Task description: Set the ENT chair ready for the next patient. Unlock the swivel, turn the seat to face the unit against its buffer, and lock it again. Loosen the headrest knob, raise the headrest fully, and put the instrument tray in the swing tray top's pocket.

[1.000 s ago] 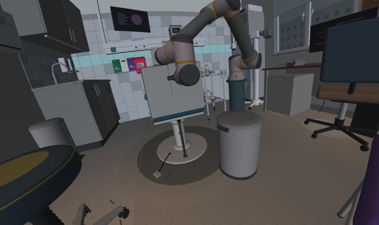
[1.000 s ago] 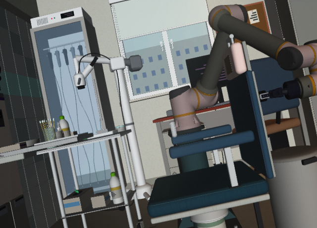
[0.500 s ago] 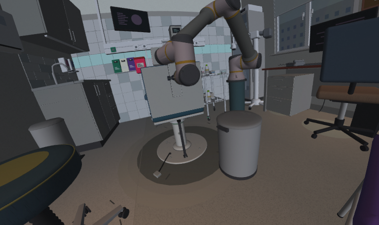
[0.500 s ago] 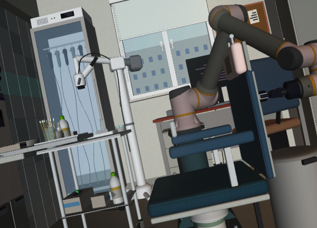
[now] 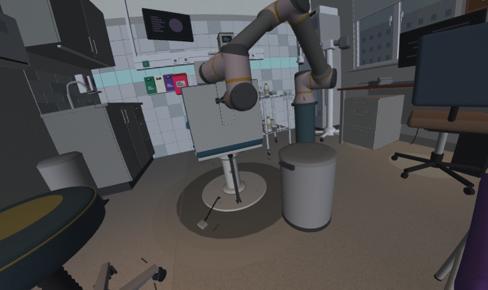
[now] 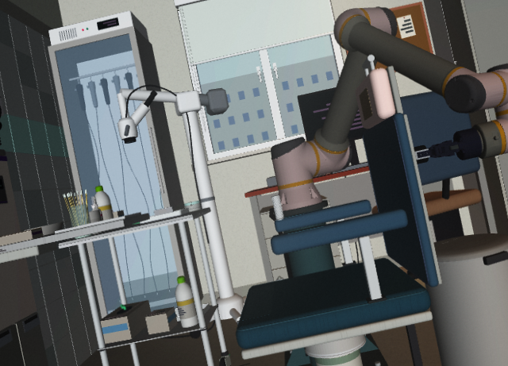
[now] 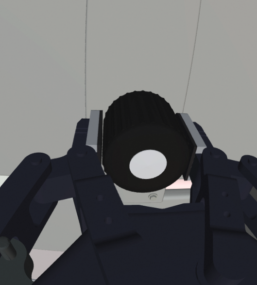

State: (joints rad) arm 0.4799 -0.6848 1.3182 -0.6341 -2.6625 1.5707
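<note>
The black ribbed headrest knob (image 7: 144, 145) sticks out of the grey back of the ENT chair's backrest (image 5: 223, 116). The knob is held by my gripper (image 7: 145, 135), which is closed on its two sides behind the chair (image 6: 422, 154). The pink headrest (image 6: 379, 92) sits at the top of the backrest on its rail. The blue seat (image 6: 328, 305) faces the trolley side. The instrument tray (image 6: 24, 234) lies at the left end of the swing tray top (image 6: 119, 227).
Behind the chair stand a tiled wall with a screen and a window. A round grey bin (image 5: 307, 184) stands close to the chair's base. A pedal on a rod (image 5: 203, 223) lies on the floor plate. An office chair (image 5: 446, 128) is on the right.
</note>
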